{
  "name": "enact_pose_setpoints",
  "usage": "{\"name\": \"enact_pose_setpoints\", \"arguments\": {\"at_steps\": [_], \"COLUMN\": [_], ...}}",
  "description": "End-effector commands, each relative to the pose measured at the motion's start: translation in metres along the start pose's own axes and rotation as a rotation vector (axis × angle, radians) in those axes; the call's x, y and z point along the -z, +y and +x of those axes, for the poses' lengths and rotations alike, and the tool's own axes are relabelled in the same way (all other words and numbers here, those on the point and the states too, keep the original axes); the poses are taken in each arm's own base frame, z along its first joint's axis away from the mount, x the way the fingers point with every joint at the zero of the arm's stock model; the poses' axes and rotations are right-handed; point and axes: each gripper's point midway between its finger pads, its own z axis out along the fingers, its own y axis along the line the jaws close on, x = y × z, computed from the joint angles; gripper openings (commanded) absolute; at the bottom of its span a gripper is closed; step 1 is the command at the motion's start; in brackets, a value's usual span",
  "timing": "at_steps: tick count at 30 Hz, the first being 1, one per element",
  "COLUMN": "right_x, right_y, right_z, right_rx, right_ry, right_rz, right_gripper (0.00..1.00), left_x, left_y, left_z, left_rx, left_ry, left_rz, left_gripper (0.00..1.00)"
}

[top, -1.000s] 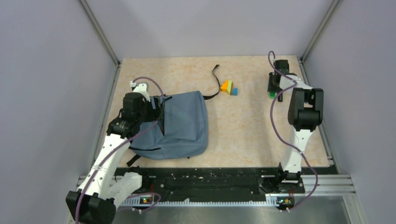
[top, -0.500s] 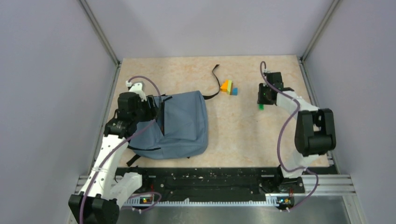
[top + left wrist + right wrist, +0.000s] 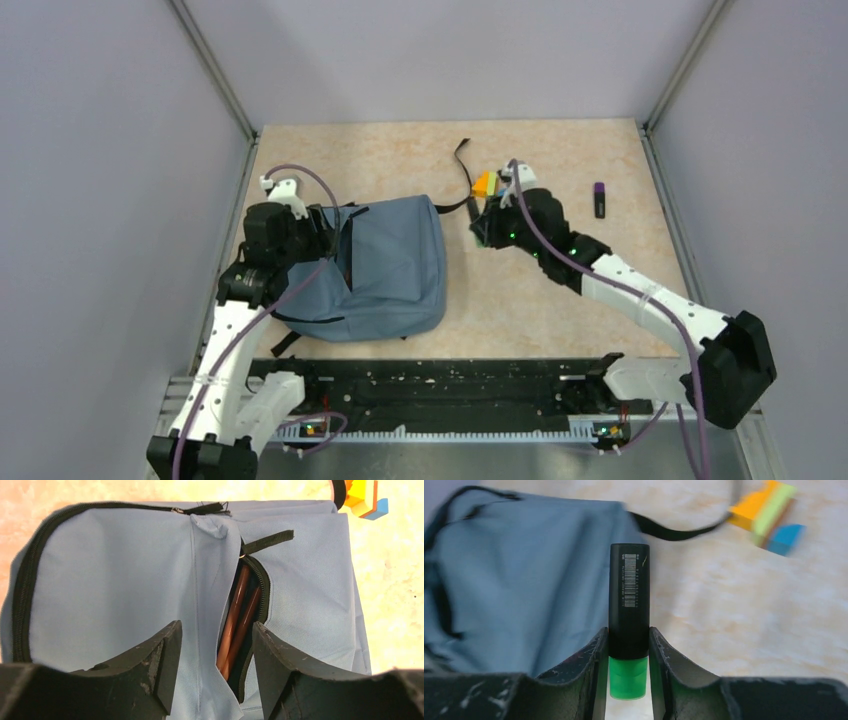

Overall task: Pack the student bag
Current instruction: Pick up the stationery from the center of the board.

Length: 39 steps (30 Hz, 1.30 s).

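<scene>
The dusty-blue student bag lies flat at the left of the table. It also shows in the left wrist view and the right wrist view. Its front pocket zipper is open, and two brown pens lie inside. My left gripper is open over that opening, with nothing between its jaws. My right gripper is shut on a black marker with a green cap, held just right of the bag's top corner.
A stack of orange, yellow-green and blue blocks lies behind my right gripper. A black bag strap curls beside it. A purple-capped marker lies at the far right. Grey walls enclose the table.
My right arm has swung left from the far right side to the bag's top corner, carrying the green-capped marker. The purple-capped marker is now uncovered. My left gripper has barely shifted.
</scene>
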Motion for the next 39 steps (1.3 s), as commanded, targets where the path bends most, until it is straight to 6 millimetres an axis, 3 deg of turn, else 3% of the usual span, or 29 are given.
{"name": "enact_pose_setpoints", "arguments": {"at_steps": [1, 4, 8, 13, 15, 21, 26, 30, 35, 39], "right_x": [0.013, 0.018, 0.016, 0.003, -0.003, -0.015, -0.029, -0.033, -0.032, -0.028], "right_y": [0.096, 0.152, 0.212, 0.259, 0.270, 0.283, 0.278, 0.281, 0.285, 0.288], "right_z": [-0.024, -0.021, -0.010, 0.015, 0.022, 0.035, 0.037, 0.036, 0.037, 0.035], "right_rx": [-0.061, -0.062, -0.102, -0.149, -0.162, -0.204, -0.169, -0.111, -0.077, -0.056], "right_ry": [-0.139, -0.140, -0.103, -0.021, -0.002, 0.013, -0.018, -0.070, -0.108, -0.130], "right_rz": [-0.232, -0.341, -0.428, -0.484, -0.494, -0.503, -0.454, -0.488, -0.517, -0.526], "right_gripper": [0.00, 0.00, 0.00, 0.00, 0.00, 0.00, 0.00, 0.00, 0.00, 0.00], "left_x": [-0.004, -0.005, -0.011, -0.020, -0.023, -0.023, 0.003, 0.030, 0.047, 0.044], "left_y": [-0.001, -0.003, 0.006, 0.007, 0.008, 0.008, 0.016, -0.020, -0.060, -0.070], "left_z": [0.004, 0.012, 0.024, 0.039, 0.043, 0.044, 0.010, -0.024, -0.019, -0.008], "left_rx": [0.023, 0.022, 0.014, 0.023, 0.026, 0.027, -0.004, 0.046, 0.200, 0.254], "left_ry": [0.018, 0.038, 0.110, 0.175, 0.195, 0.203, 0.049, -0.192, -0.158, -0.115], "left_rz": [0.013, 0.031, -0.001, 0.007, 0.007, 0.011, -0.061, 0.123, 0.334, 0.395], "left_gripper": [0.58, 0.58, 0.58, 0.54, 0.47, 0.22, 0.39, 0.50, 0.56, 0.59]}}
